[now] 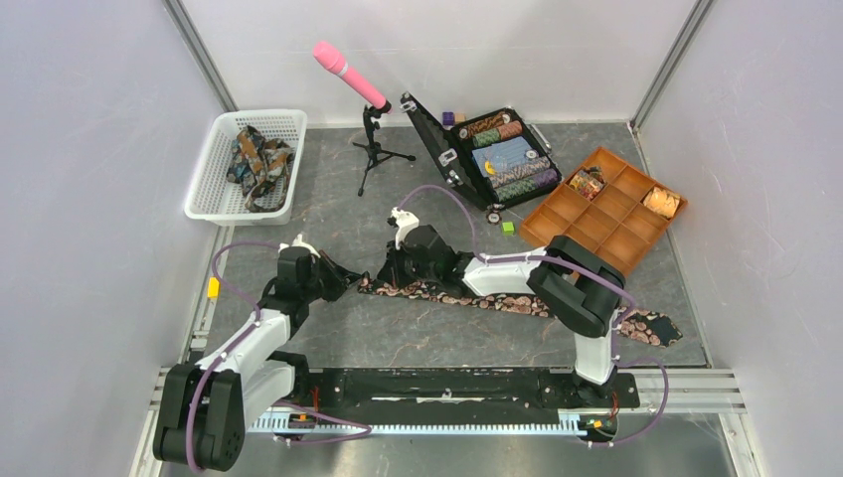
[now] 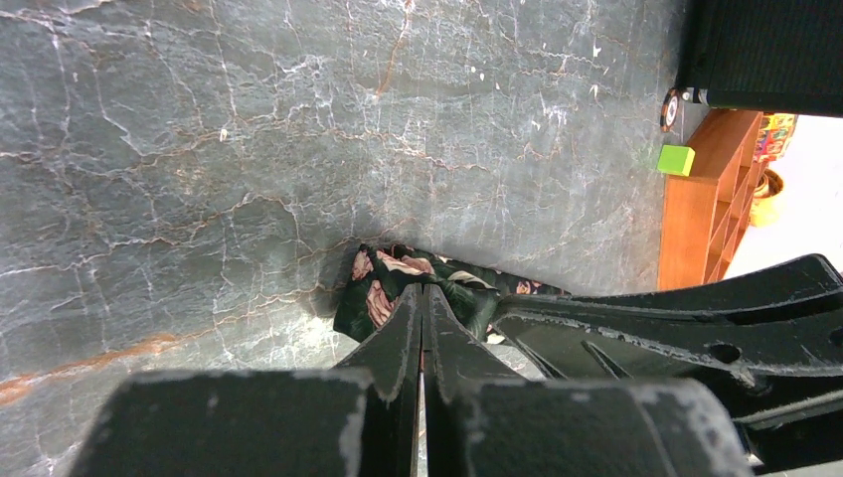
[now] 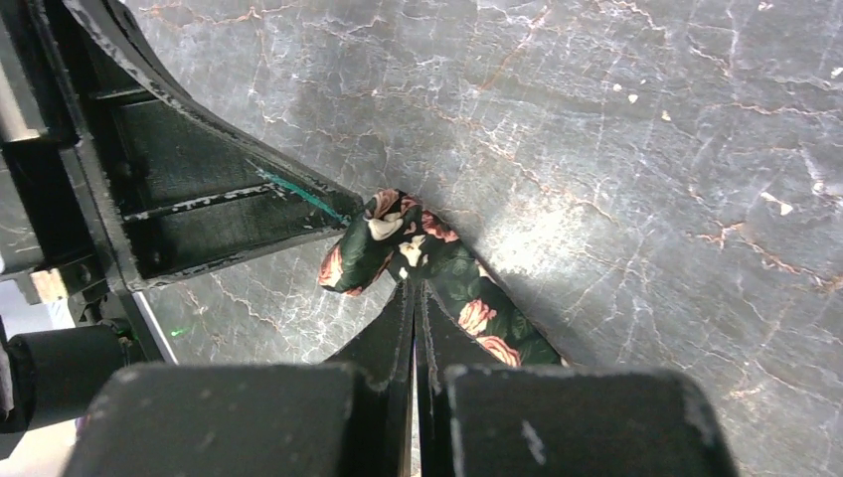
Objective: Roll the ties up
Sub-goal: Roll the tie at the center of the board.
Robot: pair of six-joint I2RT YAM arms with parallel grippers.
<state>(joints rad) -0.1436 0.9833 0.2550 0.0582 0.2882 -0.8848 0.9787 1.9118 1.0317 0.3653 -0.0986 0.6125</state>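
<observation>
The table [image 1: 328, 199] is a dark grey marbled surface between white walls. One floral tie [image 1: 502, 300] lies flat on it and runs from the middle toward 4 o'clock in the top view. Its folded narrow end [image 3: 383, 234] sits between the two grippers. The left gripper [image 2: 422, 298] is clenched, and the fold touches its tips at 12 o'clock. The right gripper [image 3: 414, 290] is clenched too; its tips rest on the tie, with the fold at 11 o'clock. Whether either one pinches cloth, I cannot tell.
</observation>
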